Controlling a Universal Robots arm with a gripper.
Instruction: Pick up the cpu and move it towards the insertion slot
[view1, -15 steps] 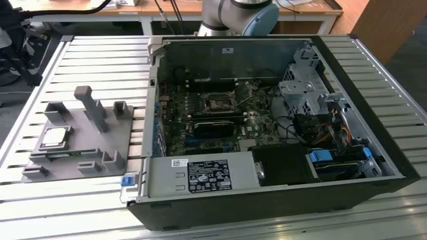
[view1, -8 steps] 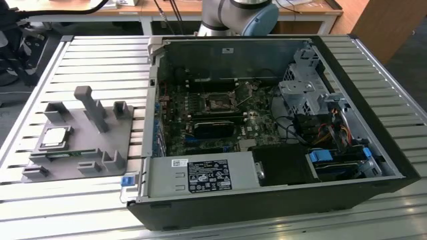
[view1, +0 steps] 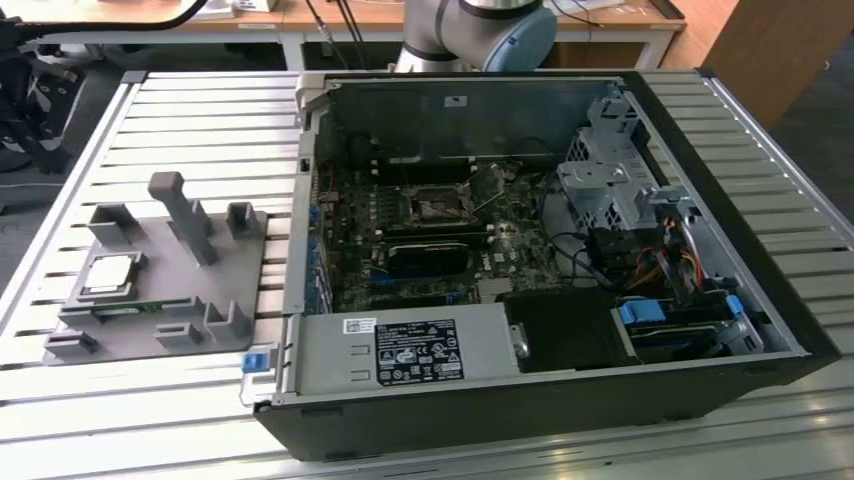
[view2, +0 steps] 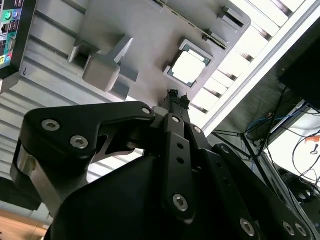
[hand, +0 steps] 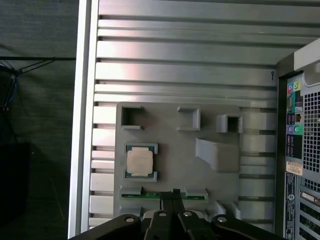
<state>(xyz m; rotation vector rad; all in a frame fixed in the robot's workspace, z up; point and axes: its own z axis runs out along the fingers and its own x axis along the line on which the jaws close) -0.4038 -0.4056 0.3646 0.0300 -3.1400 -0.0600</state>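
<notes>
Gripper (hand: 174, 192) is hanging over the grey fixture (hand: 170, 165) w/ its fingers pressed together & nothing between them. In the first wrist view the tips are lining up w/ the fixture edge where the green circuit strip (hand: 195, 195) is lying in its groove. The cpu (hand: 139, 161) is sitting flat in a corner-bracketed pocket on that fixture, silvery top up, near the tips but apart from them, not yet picked up. An upright grey post (hand: 215, 152) is standing on the fixture beside the pocket. The fixture is resting on a slatted metal table (view1: 200, 110). In the exterior view, the open PC case (view1: 534, 400) is lying on the table to the fixture's right. The insertion slot (view1: 438, 207) is sitting on the motherboard inside, well apart from the cpu. Beyond the case, the arm base (view1: 481, 30) is rising at the table's far edge.
</notes>
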